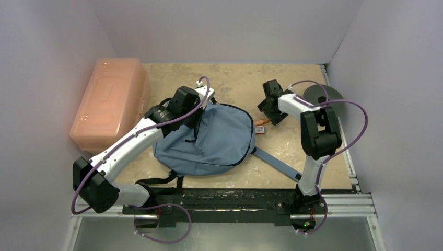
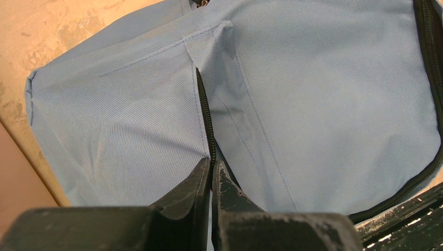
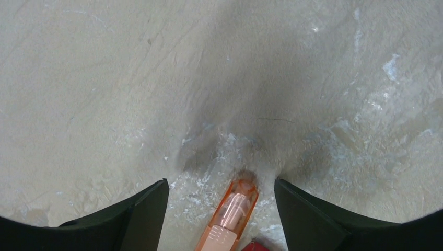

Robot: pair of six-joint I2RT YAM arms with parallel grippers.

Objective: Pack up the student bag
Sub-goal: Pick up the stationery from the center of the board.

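The student bag [image 1: 214, 141], blue-grey with black zipper trim, lies flat in the middle of the table. My left gripper [image 1: 194, 116] is at its upper left edge. In the left wrist view that gripper [image 2: 213, 163] is shut on the bag [image 2: 313, 94] at its black zipper line [image 2: 205, 110]. My right gripper [image 1: 267, 116] hovers to the right of the bag. In the right wrist view it [image 3: 222, 185] is open, its fingers on either side of an orange translucent pen [image 3: 232, 212] lying on the table. The pen [image 1: 259, 127] lies just off the bag's right edge.
A salmon-pink plastic box [image 1: 109, 102] stands at the left wall. A dark round disc [image 1: 318, 97] lies at the right edge. One bag strap [image 1: 277, 163] trails toward the right arm's base. Something red [image 3: 256, 246] touches the pen's near end.
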